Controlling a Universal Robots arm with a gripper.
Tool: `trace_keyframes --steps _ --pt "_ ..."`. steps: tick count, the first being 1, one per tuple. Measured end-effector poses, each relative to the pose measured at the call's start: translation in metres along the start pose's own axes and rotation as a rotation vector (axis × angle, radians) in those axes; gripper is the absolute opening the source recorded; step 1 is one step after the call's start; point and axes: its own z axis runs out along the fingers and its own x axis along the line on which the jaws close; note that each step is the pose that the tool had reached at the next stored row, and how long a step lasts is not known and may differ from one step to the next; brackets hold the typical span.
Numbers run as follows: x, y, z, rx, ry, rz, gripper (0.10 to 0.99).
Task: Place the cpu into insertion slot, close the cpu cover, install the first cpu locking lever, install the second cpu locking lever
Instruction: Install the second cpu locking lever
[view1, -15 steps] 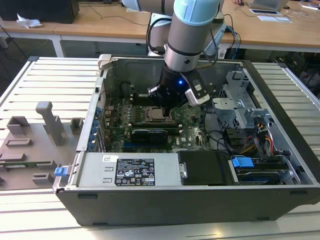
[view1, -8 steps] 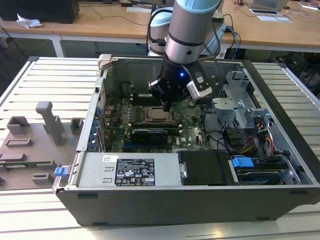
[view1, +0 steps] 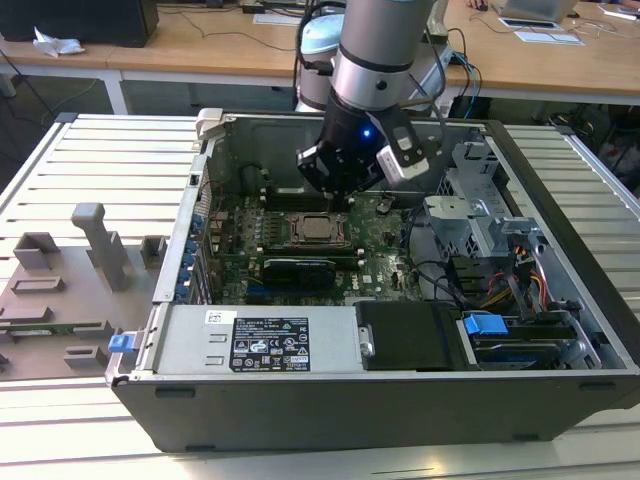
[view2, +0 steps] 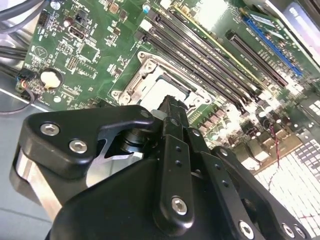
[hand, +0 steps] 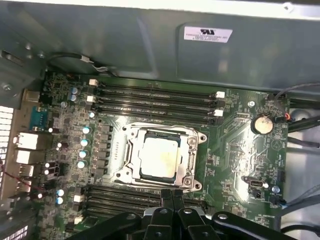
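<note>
Nearest the lens in both wrist views is the black metal two-finger gripper (hand: 172, 196), its fingers pressed together with nothing between them. They point down at the near edge of the socket, just beside the frame, and whether the tips touch it cannot be told. That pose reads as a push or a nudge, not a grasp.

Just beyond the tips, in the centre of the first wrist view, the small square pale silver-grey cpu (hand: 160, 157) lies flat in the dark black-rimmed insertion slot (hand: 180, 172), so the first step looks done. The thin square silver metal cpu cover (hand: 161, 134) lies folded down around the chip, which shows through its window (the latching levers are too fine to judge).

Room is tight there. Long black memory slots (hand: 155, 97) run across the frame above the socket, and more run below it beside the fingers, while a column of small pale capacitors (hand: 84, 145) stands at the frame's left.

In the exterior view the gripper (view1: 345, 195) hangs at upper centre, over the green circuit board (view1: 230, 270). The grey steel computer case (view1: 300, 400) walls it in, with a black box (view1: 410, 335) at lower centre and a grey drive cage (view1: 480, 215) at right. The clear way out looks to be straight up.
</note>
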Motion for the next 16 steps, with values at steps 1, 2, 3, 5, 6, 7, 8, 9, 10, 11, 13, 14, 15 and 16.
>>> trace_keyframes --steps 1,2,3,5,6,7,8,9,10,11,13,14,15,16 --pt "0.0001 0.0002 -0.0015 0.000 0.0000 0.000 0.106" --pt "0.0002 0.0003 -0.0031 0.000 0.0000 0.000 0.106" --pt "0.0003 0.0004 -0.0041 0.000 0.0000 0.000 0.106" --pt "0.0004 0.0006 -0.0061 0.000 0.0000 0.000 0.106" --pt "0.0006 0.0007 -0.0079 0.000 0.0000 0.000 0.106" --pt "0.0007 0.0009 -0.0099 0.000 0.0000 0.000 0.106" --pt "0.0011 0.0014 -0.0147 0.000 0.0000 0.000 0.106" --pt "0.0014 0.0018 -0.0191 0.000 0.0000 0.000 0.106" --pt "0.0016 0.0020 -0.0216 0.000 0.0000 0.000 0.106" --pt "0.0019 0.0024 -0.0263 0.000 0.0000 0.000 0.106" --pt "0.0026 0.0032 -0.0349 0.000 0.0000 0.000 0.106" --pt "0.0027 0.0033 -0.0360 0.000 -0.0001 0.000 0.106" --pt "0.0027 0.0033 -0.0362 0.000 0.0000 0.000 0.106" --pt "0.0027 0.0033 -0.0362 0.000 0.0000 0.000 0.106"
